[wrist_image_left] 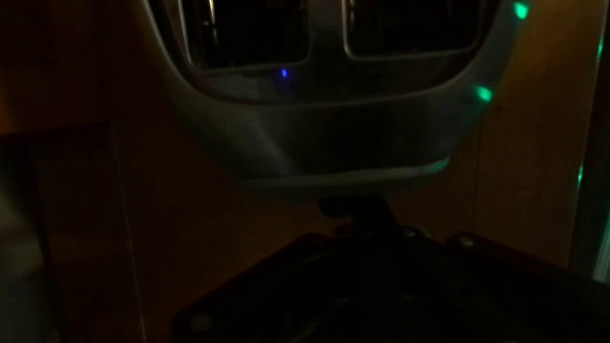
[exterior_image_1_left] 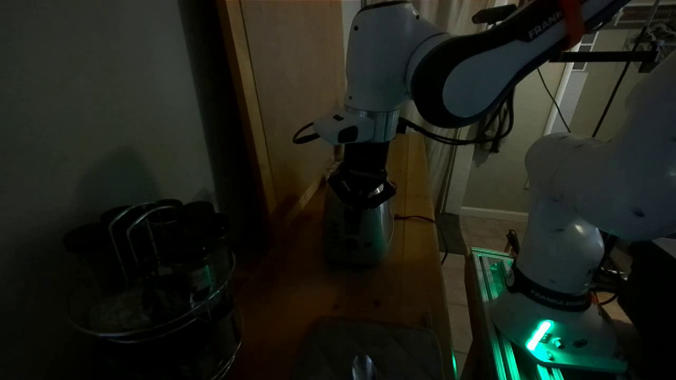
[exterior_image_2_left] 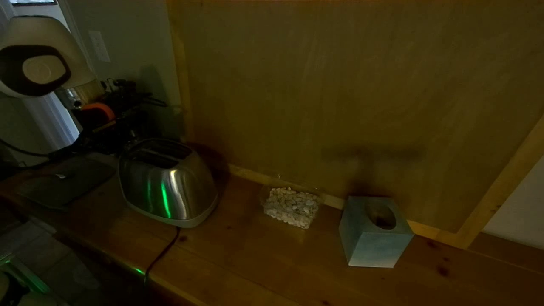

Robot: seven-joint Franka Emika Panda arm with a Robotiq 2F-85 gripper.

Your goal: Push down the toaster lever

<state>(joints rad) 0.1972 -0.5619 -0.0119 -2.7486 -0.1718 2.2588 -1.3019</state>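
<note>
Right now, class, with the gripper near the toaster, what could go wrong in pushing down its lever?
Missed lever: in this dim light I cannot make it out, so the gripper might press beside it.
Sliding: nothing visible braces the toaster on the counter, so an off-centre push may shift it.
Snagging: its cord runs over the counter's edge and might catch if the toaster moves.

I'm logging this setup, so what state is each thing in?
Gripper: jaws appear shut
Toaster: upright, no bread visible
Toaster lever: too dark to tell
Toaster cord: trailing off the counter
Tissue box: upright, no tissue poking out
Pale pebbles: gathered in a block
Spoon: lying on the quilted mat
Wire rack: loaded with jars
Robot base light: lit green
</note>
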